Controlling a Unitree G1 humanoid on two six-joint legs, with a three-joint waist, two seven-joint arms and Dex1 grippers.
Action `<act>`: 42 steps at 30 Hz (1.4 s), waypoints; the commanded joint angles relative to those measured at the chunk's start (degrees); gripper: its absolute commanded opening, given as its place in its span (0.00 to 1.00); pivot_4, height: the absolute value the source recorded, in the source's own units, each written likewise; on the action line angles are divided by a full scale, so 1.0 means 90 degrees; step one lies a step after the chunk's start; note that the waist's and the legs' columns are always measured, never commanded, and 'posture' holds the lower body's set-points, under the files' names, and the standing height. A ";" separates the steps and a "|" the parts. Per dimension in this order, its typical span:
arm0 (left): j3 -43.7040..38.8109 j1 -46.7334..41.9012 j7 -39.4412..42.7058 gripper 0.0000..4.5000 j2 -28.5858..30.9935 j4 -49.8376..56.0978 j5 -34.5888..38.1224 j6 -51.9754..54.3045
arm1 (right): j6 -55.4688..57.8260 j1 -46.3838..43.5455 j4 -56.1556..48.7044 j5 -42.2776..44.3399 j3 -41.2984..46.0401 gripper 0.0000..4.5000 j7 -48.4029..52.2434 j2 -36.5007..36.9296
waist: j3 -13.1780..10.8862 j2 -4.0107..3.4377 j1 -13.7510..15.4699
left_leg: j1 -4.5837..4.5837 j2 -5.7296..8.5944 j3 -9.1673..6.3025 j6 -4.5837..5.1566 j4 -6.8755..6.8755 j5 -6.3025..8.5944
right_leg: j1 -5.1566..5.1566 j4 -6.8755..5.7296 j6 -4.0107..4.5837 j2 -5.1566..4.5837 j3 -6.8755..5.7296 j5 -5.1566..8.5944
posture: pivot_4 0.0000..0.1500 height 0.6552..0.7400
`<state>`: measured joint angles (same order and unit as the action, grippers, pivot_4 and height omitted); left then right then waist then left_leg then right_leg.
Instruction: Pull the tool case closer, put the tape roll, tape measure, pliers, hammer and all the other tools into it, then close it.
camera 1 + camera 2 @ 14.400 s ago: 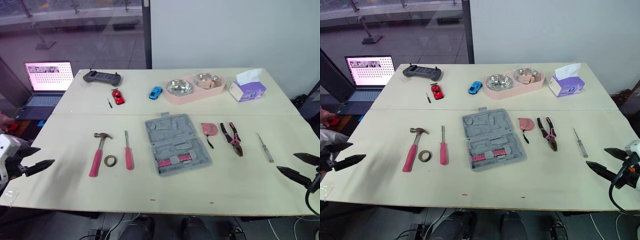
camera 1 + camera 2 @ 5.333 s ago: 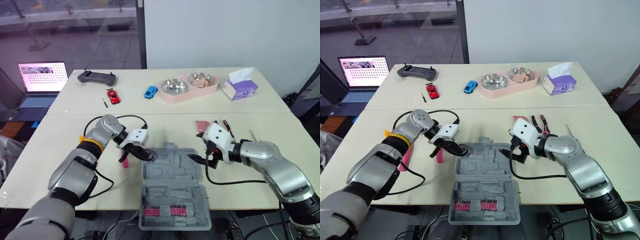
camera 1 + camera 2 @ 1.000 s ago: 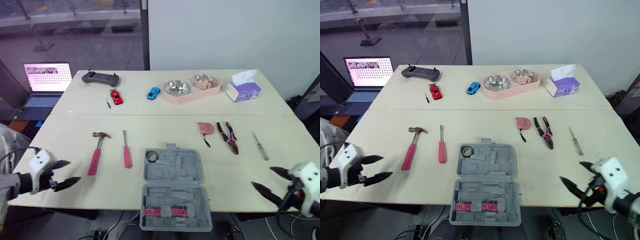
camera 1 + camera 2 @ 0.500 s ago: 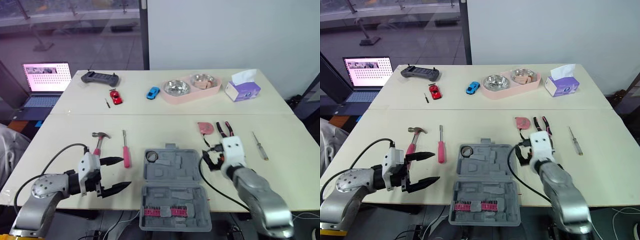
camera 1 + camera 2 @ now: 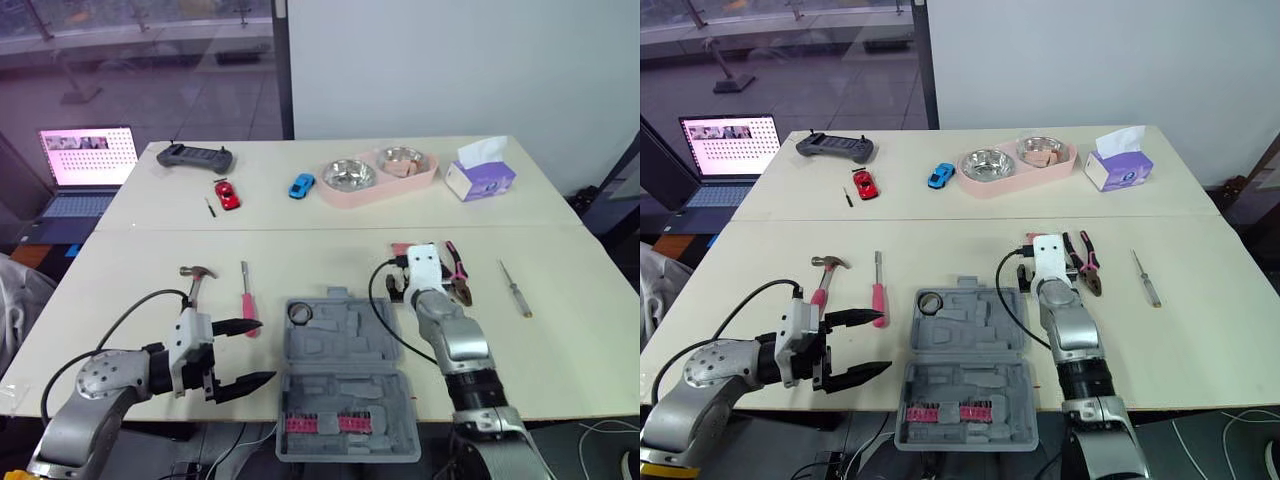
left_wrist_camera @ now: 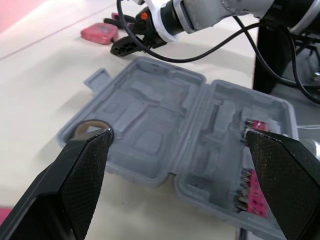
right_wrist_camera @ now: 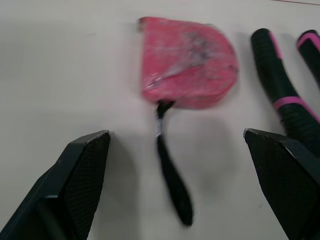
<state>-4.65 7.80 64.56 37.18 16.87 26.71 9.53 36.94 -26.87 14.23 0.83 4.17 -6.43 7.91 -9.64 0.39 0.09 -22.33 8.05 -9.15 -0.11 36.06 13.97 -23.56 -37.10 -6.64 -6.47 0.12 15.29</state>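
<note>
Your right tool is spread wide, tape measure dead ahead and centred on the gap. That's your nearer arm, go straight in.

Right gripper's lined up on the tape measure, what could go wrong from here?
1. The pliers lie close beside the tape measure; the right gripper, fingers wide open, might catch a handle too.
2. The black strap trails toward the gripper and could snag.
3. The tool case has its lid overhanging the front edge of the table; a bump from the left gripper may tip it.
</note>
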 commanded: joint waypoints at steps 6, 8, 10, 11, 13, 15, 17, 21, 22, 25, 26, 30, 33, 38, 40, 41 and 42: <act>-0.0430 -0.0309 -0.0221 1.00 0.0079 0.0203 0.0353 0.0082 | -0.0538 -0.0571 0.1121 0.0088 0.0278 1.00 -0.0046 -0.0114 | 0.0001 0.0001 -0.0099 | 0.0007 -0.0004 -0.0003 -0.0013 0.0001 -0.0011 | 0.0007 0.0000 0.0013 0.0004 -0.0001 -0.0009 | 1.00 1.00; -0.0423 -0.0379 -0.0280 1.00 0.0088 0.0228 0.0355 0.0141 | -0.0572 -0.0597 0.1231 0.0086 0.0302 1.00 -0.0051 -0.0114 | 0.0001 0.0000 -0.0103 | 0.0011 -0.0006 -0.0003 -0.0014 0.0001 -0.0013 | 0.0010 -0.0001 0.0015 0.0006 -0.0002 -0.0010 | 1.00 1.00; -0.0409 -0.0417 -0.0335 1.00 0.0082 0.0299 0.0378 0.0233 | -0.0588 -0.0587 0.1291 0.0065 0.0280 0.88 -0.0027 -0.0094 | 0.0002 0.0000 -0.0109 | 0.0013 -0.0009 -0.0003 -0.0014 0.0000 -0.0013 | 0.0010 -0.0001 0.0015 0.0009 -0.0002 -0.0010 | 1.00 1.00; -0.0398 -0.0434 -0.0358 1.00 0.0082 0.0327 0.0375 0.0254 | -0.0598 -0.0581 0.1318 0.0054 0.0259 0.81 -0.0008 -0.0083 | 0.0002 -0.0001 -0.0108 | 0.0013 -0.0009 -0.0003 -0.0014 -0.0002 -0.0013 | 0.0009 -0.0001 0.0015 0.0009 -0.0001 -0.0010 | 1.00 1.00; -0.0383 -0.0453 -0.0401 1.00 0.0084 0.0370 0.0366 0.0299 | -0.0609 -0.0566 0.1343 0.0062 0.0261 0.59 0.0001 -0.0082 | 0.0002 -0.0001 -0.0089 | 0.0013 -0.0009 -0.0005 -0.0015 -0.0004 -0.0013 | 0.0009 -0.0001 0.0015 0.0009 -0.0001 -0.0010 | 1.00 1.00; -0.0370 -0.0445 -0.0456 1.00 0.0076 0.0432 0.0368 0.0355 | -0.0616 -0.0540 0.1332 0.0069 0.0254 0.36 0.0028 -0.0076 | 0.0003 -0.0001 -0.0071 | 0.0013 -0.0008 -0.0009 -0.0015 -0.0003 -0.0013 | 0.0011 0.0000 0.0015 0.0009 -0.0002 -0.0010 | 1.00 1.00; -0.0352 -0.0437 -0.0515 1.00 0.0080 0.0517 0.0413 0.0477 | -0.0597 -0.0502 0.1312 0.0060 0.0239 0.13 0.0062 -0.0050 | 0.0003 -0.0001 -0.0075 | 0.0013 -0.0007 -0.0010 -0.0015 -0.0003 -0.0013 | 0.0013 0.0001 0.0016 0.0009 -0.0003 -0.0010 | 1.00 1.00; -0.0349 -0.0481 -0.0566 1.00 0.0079 0.0549 0.0414 0.0548 | -0.0516 -0.0440 0.1222 0.0070 0.0275 0.01 0.0142 0.0029 | 0.0003 -0.0001 -0.0085 | 0.0013 -0.0008 -0.0010 -0.0015 -0.0005 -0.0013 | 0.0012 0.0000 0.0016 0.0010 -0.0003 -0.0010 | 1.00 1.00; -0.0344 -0.0494 -0.0575 1.00 0.0079 0.0554 0.0413 0.0562 | -0.0468 -0.0405 0.1143 0.0077 0.0289 0.01 0.0174 0.0064 | 0.0003 -0.0002 -0.0082 | 0.0013 -0.0009 -0.0011 -0.0015 -0.0005 -0.0013 | 0.0012 0.0000 0.0016 0.0011 -0.0003 -0.0010 | 1.00 1.00; -0.0317 -0.0536 -0.0584 1.00 0.0072 0.0544 0.0403 0.0592 | -0.0300 -0.0243 0.0809 0.0093 0.0285 0.01 0.0338 0.0185 | 0.0003 -0.0001 -0.0072 | 0.0012 -0.0008 -0.0013 -0.0015 -0.0006 -0.0013 | 0.0012 0.0001 0.0016 0.0011 -0.0005 -0.0010 | 1.00 1.00; -0.0292 -0.0552 -0.0568 1.00 0.0066 0.0534 0.0404 0.0599 | -0.0222 -0.0129 0.0608 0.0083 0.0267 0.01 0.0415 0.0251 | 0.0003 -0.0002 -0.0069 | 0.0012 -0.0008 -0.0014 -0.0015 -0.0006 -0.0013 | 0.0012 0.0002 0.0016 0.0010 -0.0004 -0.0010 | 1.00 1.00; -0.0083 -0.0682 -0.0569 1.00 -0.0050 0.0415 0.0337 0.0578 | 0.0032 0.0586 -0.0502 0.0123 0.0100 0.01 0.1002 0.0585 | 0.0003 -0.0002 -0.0005 | 0.0010 -0.0007 -0.0017 -0.0014 -0.0007 -0.0012 | 0.0013 0.0004 0.0016 0.0008 -0.0008 -0.0009 | 1.00 1.00; 0.0021 -0.0754 -0.0581 1.00 -0.0103 0.0329 0.0304 0.0543 | 0.0174 0.1100 -0.1267 0.0176 -0.0083 0.01 0.1434 0.0760 | 0.0003 -0.0002 -0.0003 | 0.0009 -0.0008 -0.0016 -0.0013 -0.0009 -0.0011 | 0.0011 0.0004 0.0016 0.0008 -0.0008 -0.0009 | 1.00 1.00; 0.0209 -0.0869 -0.0569 1.00 -0.0224 0.0137 0.0215 0.0423 | 0.0665 0.2426 -0.2960 0.0264 -0.0305 0.01 0.2126 0.1315 | 0.0003 -0.0003 0.0054 | 0.0004 -0.0011 -0.0017 -0.0014 -0.0014 -0.0011 | 0.0007 0.0005 0.0015 0.0009 -0.0010 -0.0007 | 1.00 1.00; 0.0247 -0.0902 -0.0569 1.00 -0.0270 0.0112 0.0226 0.0416 | 0.0957 0.2964 -0.3649 0.0370 -0.0206 0.01 0.2255 0.1455 | 0.0003 -0.0003 0.0069 | 0.0002 -0.0011 -0.0017 -0.0014 -0.0012 -0.0011 | 0.0006 0.0008 0.0014 0.0008 -0.0010 -0.0007 | 1.00 1.00; 0.0261 -0.0917 -0.0564 1.00 -0.0287 0.0089 0.0224 0.0406 | 0.1050 0.3235 -0.3980 0.0385 -0.0200 0.01 0.2311 0.1527 | 0.0003 -0.0002 0.0076 | 0.0000 -0.0011 -0.0017 -0.0014 -0.0012 -0.0010 | 0.0005 0.0010 0.0014 0.0007 -0.0010 -0.0006 | 1.00 1.00; 0.0281 -0.0931 -0.0553 1.00 -0.0301 0.0058 0.0216 0.0395 | 0.1139 0.3506 -0.4294 0.0399 -0.0215 0.01 0.2362 0.1598 | 0.0002 -0.0001 0.0080 | -0.0001 -0.0011 -0.0018 -0.0014 -0.0012 -0.0010 | 0.0005 0.0011 0.0013 0.0007 -0.0010 -0.0005 | 1.00 1.00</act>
<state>-2.01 -0.21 59.57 34.67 16.77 28.63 14.20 45.41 2.69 -19.92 3.68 1.97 13.80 21.60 -9.62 0.38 0.80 -22.36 7.95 -9.32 -0.23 35.95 13.89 -23.50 -36.98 -6.52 -6.41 0.02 15.28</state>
